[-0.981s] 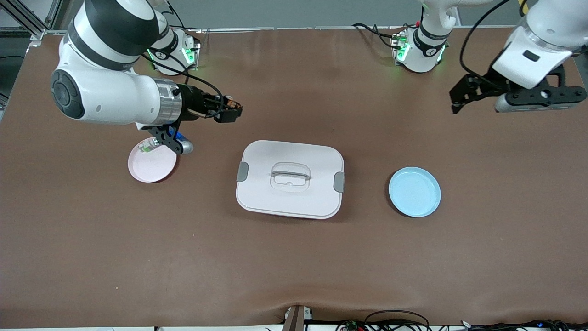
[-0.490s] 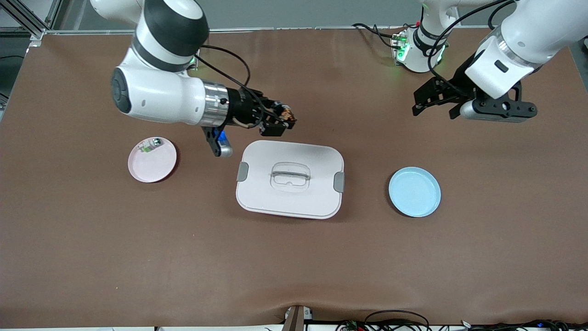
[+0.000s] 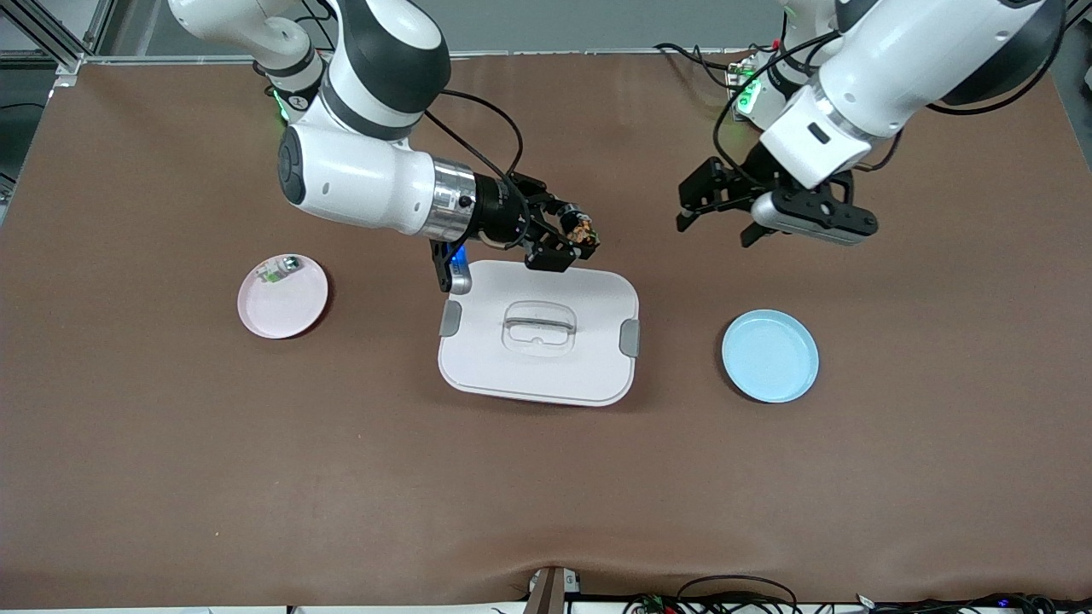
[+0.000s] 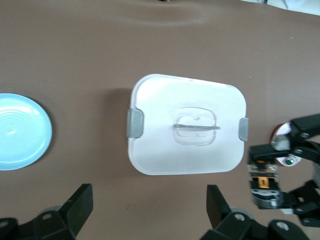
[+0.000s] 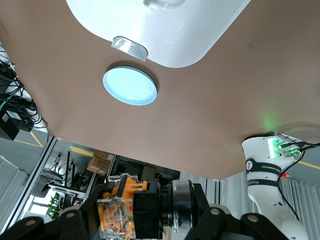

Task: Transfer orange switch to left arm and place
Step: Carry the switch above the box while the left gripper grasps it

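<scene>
The orange switch (image 3: 583, 230) is clamped between the closed fingers of the right gripper (image 3: 573, 239), held in the air over the table just past the box edge that lies farthest from the front camera. In the left wrist view the same part appears as a small black block with an orange middle (image 4: 263, 182), beside the box's grey latch on the right arm's side. The right gripper points toward the left arm's end of the table, so the switch sits at the very tip of its fingers and is presented outward along that line. The left gripper (image 3: 712, 205) hangs over bare table nearer the left arm's end, fingers spread wide and holding nothing; its two fingers (image 4: 80, 206) frame the lower edge of its own wrist view. The two grippers face each other with a clear gap of open table between them, both over the strip between the box and the arm bases. The box (image 3: 539, 333) sits mid-table, lid latched, nearer the front camera than both grippers. Judged from this layout, the handover turns on the left gripper closing the gap along the line of the right gripper's fingers while neither dips toward the lid. The blue plate (image 3: 769, 356) lies toward the left arm's end, and the pink plate (image 3: 286, 307) toward the right arm's end, carrying a small green-and-white component (image 3: 275, 271).
</scene>
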`<state>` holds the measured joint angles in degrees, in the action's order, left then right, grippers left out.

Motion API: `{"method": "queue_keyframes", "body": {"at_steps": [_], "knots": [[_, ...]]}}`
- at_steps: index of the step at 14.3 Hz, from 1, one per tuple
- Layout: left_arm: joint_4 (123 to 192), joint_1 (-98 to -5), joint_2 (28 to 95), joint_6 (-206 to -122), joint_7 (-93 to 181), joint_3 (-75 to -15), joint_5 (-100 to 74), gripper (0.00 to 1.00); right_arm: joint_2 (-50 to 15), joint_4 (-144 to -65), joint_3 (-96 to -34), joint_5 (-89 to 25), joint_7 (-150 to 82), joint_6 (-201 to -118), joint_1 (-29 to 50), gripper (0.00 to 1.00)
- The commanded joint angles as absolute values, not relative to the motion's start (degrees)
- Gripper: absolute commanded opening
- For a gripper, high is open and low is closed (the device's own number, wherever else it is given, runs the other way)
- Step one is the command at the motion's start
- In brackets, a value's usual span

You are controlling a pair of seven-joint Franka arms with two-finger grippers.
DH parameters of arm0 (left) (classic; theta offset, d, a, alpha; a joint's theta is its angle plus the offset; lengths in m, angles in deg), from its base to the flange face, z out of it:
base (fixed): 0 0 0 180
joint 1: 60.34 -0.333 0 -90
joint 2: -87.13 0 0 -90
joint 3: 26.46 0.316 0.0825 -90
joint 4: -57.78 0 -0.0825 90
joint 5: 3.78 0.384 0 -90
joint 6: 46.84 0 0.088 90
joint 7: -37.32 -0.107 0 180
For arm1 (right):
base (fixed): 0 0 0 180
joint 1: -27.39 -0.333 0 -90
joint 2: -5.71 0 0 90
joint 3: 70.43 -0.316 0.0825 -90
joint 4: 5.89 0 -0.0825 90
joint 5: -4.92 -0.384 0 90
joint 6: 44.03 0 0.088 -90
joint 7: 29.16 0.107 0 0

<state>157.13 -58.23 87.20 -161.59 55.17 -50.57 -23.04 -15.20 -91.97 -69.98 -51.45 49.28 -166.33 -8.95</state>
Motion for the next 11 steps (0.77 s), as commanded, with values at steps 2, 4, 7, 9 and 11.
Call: {"method": "queue_keyframes", "body": {"at_steps": [2, 4, 7, 9, 11], "knots": [[162.79, -58.67, 88.89, -171.08, 54.29, -53.43, -28.54, 1.00, -16.43, -90.09, -69.38, -52.82, 50.65, -166.90, -10.05, 0.37], [164.73, -58.58, 88.63, -176.29, 54.29, -54.66, -33.73, 1.00, -16.52, -90.09, -69.38, -52.82, 50.56, -166.90, -10.05, 0.37], [165.79, -58.58, 88.19, -178.94, 56.13, -56.95, -38.13, 1.00, -16.70, -90.09, -69.38, -52.82, 50.56, -166.90, -10.05, 0.37], [165.80, -58.40, 88.10, -179.21, 56.74, -57.31, -38.50, 1.00, -16.70, -90.09, -69.38, -52.82, 50.56, -166.90, -10.05, 0.37], [166.49, -58.40, 88.01, -181.74, 58.85, -58.97, -38.50, 1.00, -16.70, -90.09, -69.38, -52.82, 50.56, -166.90, -10.05, 0.37]]}}
